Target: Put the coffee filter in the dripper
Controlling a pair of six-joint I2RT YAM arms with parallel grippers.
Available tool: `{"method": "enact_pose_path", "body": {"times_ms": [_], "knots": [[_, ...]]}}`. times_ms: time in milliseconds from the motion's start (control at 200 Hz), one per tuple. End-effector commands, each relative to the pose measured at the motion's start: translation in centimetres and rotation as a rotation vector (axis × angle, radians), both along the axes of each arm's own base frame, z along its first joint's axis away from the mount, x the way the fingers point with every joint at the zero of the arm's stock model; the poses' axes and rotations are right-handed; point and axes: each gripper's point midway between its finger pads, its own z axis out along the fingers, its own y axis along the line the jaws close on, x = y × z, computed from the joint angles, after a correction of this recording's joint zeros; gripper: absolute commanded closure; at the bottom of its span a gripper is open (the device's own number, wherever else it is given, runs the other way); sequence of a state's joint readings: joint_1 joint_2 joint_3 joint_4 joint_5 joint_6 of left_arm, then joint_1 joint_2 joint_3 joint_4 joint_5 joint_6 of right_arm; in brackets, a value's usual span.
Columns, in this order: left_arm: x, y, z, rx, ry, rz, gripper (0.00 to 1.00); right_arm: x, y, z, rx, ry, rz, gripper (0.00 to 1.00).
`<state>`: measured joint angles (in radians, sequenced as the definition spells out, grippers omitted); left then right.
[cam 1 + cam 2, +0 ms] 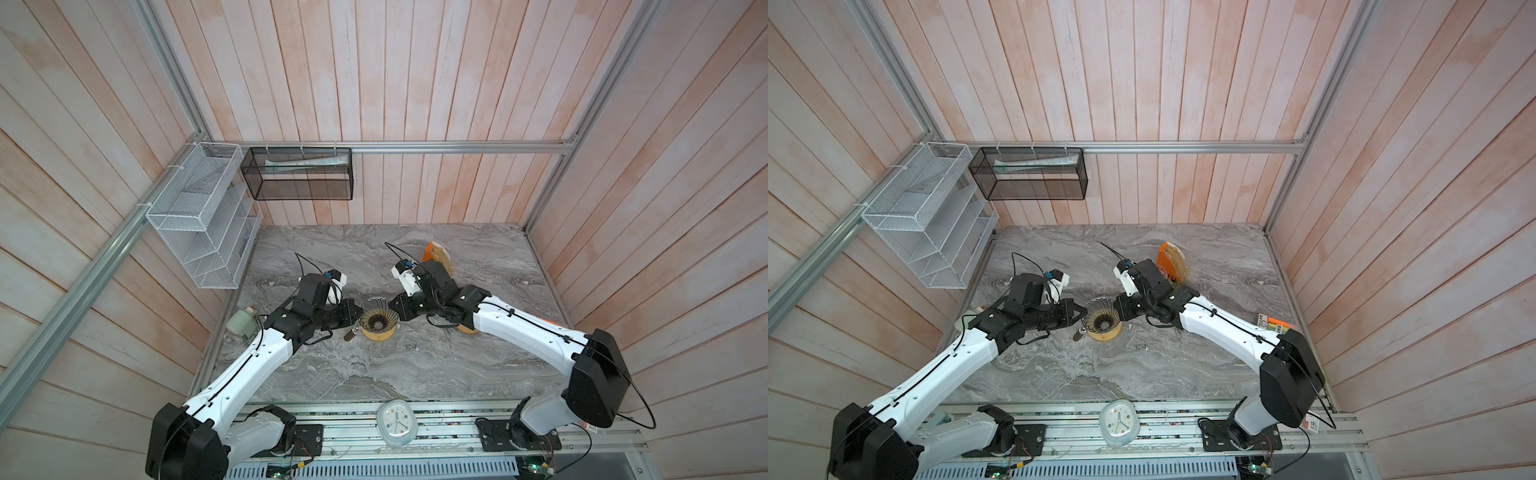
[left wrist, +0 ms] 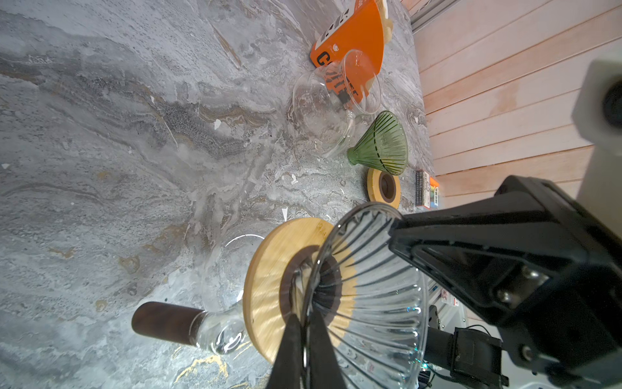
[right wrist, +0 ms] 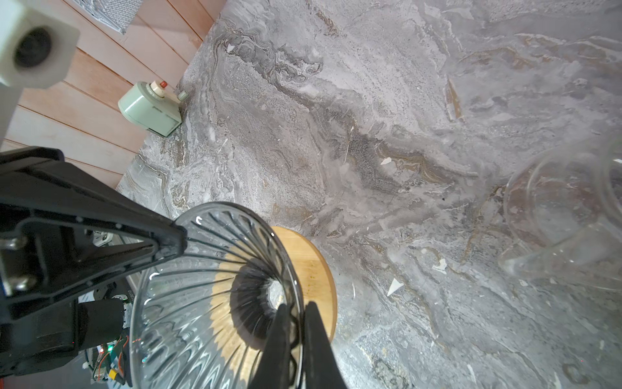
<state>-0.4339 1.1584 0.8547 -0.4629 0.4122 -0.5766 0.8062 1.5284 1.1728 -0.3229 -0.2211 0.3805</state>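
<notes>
Marble table [image 1: 415, 374] is carrying the glass dripper [image 1: 376, 321]; left gripper [image 1: 360, 315] is clamping its rim at nine o'clock, right gripper [image 1: 393, 311] is pinching it at three o'clock.

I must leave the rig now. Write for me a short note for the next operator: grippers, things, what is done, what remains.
Grippers: left gripper shut on the clear dripper rim; right gripper shut on the opposite side of the rim.
Things: the dripper sits on a wooden ring over a glass carafe, mid-table. The orange filter pack is at the back, behind the right arm.
Done: dripper held; no filter in it.
Left: free one gripper, take a filter from the pack, seat it in the dripper.
</notes>
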Motion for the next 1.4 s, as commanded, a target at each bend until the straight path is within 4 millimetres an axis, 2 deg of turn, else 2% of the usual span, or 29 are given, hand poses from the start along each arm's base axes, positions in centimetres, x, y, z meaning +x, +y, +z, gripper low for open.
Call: {"method": "enact_pose_path", "body": {"times_ms": [0, 315, 1165, 1396], "knots": [[-4.3, 0.8, -7.3, 0.134, 0.226, -0.084, 1.00, -3.6, -2.4, -8.5, -0.235, 0.170, 0.046, 1.00], [-4.5, 0.8, -7.9, 0.132, 0.243, -0.085, 1.00, -3.6, -2.6, -9.1, -0.248, 0.176, 0.046, 1.00], [-4.7, 1.7, -5.9, 0.162, 0.212, -0.062, 1.00, -3.7, -0.5, -8.1, -0.208, 0.174, 0.088, 1.00], [-4.4, 1.6, -5.7, 0.164, 0.205, -0.065, 1.00, -3.5, -0.8, -8.0, -0.223, 0.164, 0.079, 1.00]]}}
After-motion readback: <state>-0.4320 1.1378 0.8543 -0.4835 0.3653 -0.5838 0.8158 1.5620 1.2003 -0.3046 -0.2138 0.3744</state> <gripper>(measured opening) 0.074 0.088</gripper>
